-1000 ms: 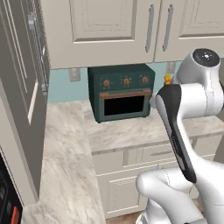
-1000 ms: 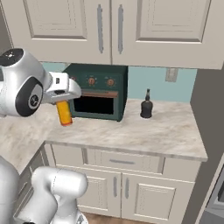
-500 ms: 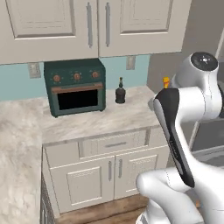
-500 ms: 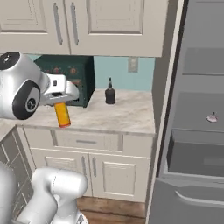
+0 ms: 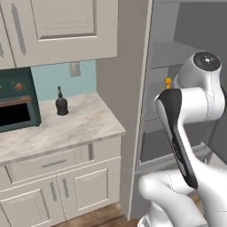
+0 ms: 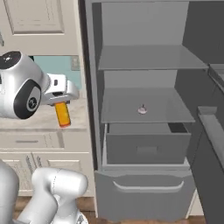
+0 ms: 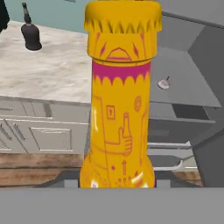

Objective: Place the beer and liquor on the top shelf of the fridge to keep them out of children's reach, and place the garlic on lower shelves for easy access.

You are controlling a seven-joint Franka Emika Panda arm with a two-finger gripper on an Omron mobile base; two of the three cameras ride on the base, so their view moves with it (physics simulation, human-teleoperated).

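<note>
My gripper is shut on the beer, a slim orange bottle that hangs below the hand, left of the open fridge. In the hand view the beer stands large in the middle, and in the left base view its yellow top peeks out beside the arm. The liquor, a squat black bottle, stands on the marble counter; the hand view has the liquor at upper left. The garlic lies on the second shelf down. The top shelf is bare.
A grey drawer box sits under the garlic's shelf, with a wide bottom drawer below. The open fridge door juts out at the right. A dark green oven stands on the counter left of the liquor. Cream cabinets hang above the counter.
The whole picture has swept from the counter and oven to the open fridge, so the base has moved. The beer stays gripped in the same pose.
</note>
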